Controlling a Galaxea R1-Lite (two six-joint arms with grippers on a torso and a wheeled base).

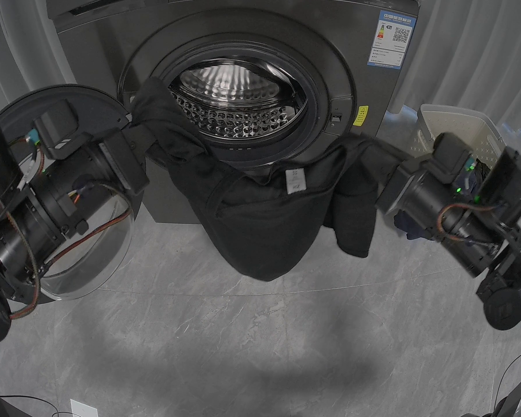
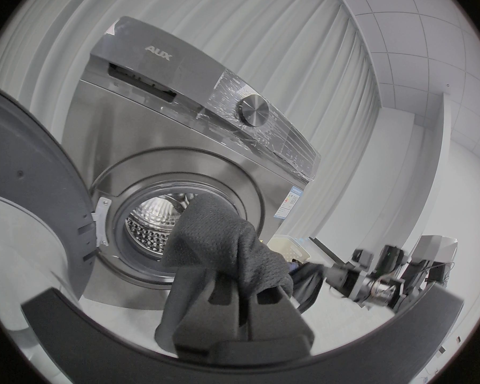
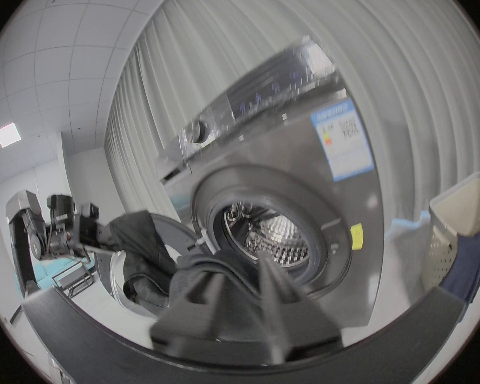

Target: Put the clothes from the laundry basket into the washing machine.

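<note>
A black garment (image 1: 260,215) of knit fabric, with a white label, hangs stretched across the open mouth of the grey front-loading washing machine (image 1: 98,47). It sags below the shiny perforated steel drum (image 1: 237,97) and is not yet inside. The left gripper (image 2: 245,297) pinches one upper corner beside the round glass door (image 1: 81,262), which stands open. The right gripper (image 3: 242,294) is opening at the other end. Beside the right arm stands a cream slotted plastic laundry basket (image 1: 457,123) with a dark blue cloth (image 3: 466,265) over its rim.

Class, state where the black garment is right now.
Head view: the black garment hangs stretched between the left hand and right hand, in front of the open washing machine.
</note>
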